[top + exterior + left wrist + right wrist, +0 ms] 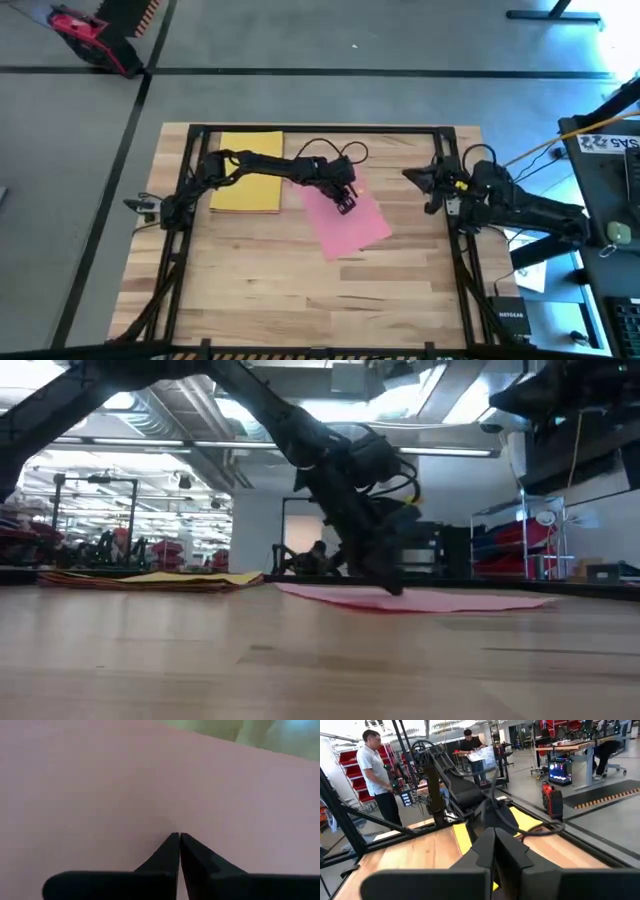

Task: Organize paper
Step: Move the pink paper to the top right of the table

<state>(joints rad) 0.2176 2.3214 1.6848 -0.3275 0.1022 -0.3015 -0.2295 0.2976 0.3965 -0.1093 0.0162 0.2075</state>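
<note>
The left gripper [345, 201] has its fingers [170, 851] pressed together, tips down on the pink sheet [345, 228], which lies askew on the table [300, 290] just beside the yellow-topped stack [247, 172]. Dragged like this, I reckon the sheet could buckle or slip free. The right gripper [412, 176] waits well apart, fingers [492, 851] pressed together too.

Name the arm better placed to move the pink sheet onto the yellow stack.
Left, probably. The left gripper is already down on the pink sheet, fingers closed, with the yellow stack on its own side. The right gripper is raised near the table's right rail, away from both.
</note>
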